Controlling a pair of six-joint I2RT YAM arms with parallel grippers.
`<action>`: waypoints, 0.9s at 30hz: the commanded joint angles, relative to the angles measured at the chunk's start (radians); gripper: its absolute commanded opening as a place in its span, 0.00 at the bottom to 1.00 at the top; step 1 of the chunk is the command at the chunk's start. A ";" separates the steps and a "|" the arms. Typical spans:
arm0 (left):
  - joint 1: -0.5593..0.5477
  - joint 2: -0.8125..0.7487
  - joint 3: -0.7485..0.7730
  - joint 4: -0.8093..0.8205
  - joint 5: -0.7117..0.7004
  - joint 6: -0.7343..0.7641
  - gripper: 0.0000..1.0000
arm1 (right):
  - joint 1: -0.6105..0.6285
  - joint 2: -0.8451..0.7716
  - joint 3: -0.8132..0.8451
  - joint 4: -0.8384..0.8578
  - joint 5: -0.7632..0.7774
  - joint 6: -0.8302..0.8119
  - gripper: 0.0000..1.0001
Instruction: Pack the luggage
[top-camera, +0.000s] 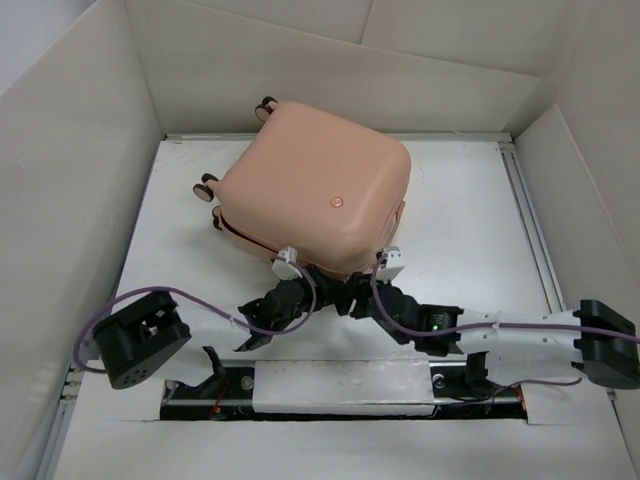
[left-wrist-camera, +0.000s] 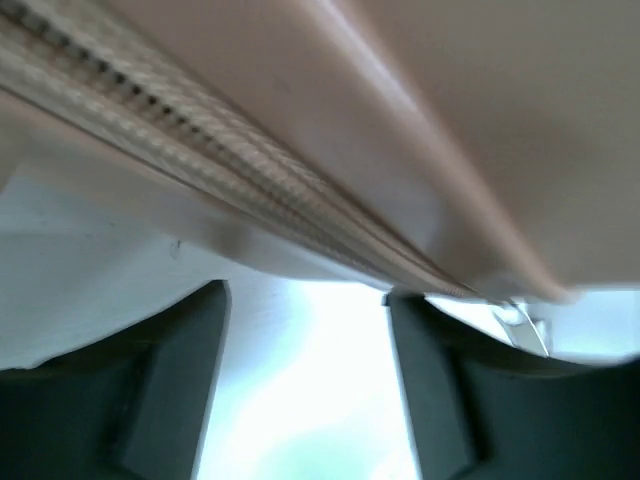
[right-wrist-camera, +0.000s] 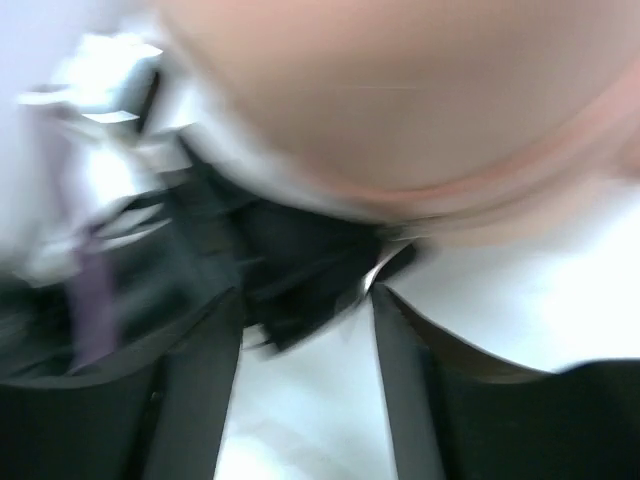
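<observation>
Luggage (top-camera: 315, 195) is lying flat, lid down, on the table (top-camera: 470, 220), wheels (top-camera: 207, 184) pointing far-left. Its zipped near edge is sitting just beyond the left gripper (left-wrist-camera: 305, 300) and right gripper (right-wrist-camera: 305, 300), both equally near, jaws parted, gripping nothing.

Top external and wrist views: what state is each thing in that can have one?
luggage: shut, lying flat on the table.
zipper: closed along the stretch the left wrist view shows.
left gripper: open, at the luggage's near edge, holding nothing.
right gripper: open, holding nothing; view blurred.
</observation>
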 joint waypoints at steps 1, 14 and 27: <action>-0.001 -0.160 -0.012 -0.030 -0.022 0.013 0.65 | 0.070 -0.104 0.127 -0.002 -0.114 0.044 0.62; -0.001 -0.958 0.028 -0.787 -0.210 0.072 0.93 | -0.183 -0.485 -0.036 -0.424 0.083 0.118 0.50; 0.269 -0.269 0.898 -0.969 -0.036 0.345 0.99 | -0.884 0.086 0.156 -0.130 -0.584 -0.106 0.59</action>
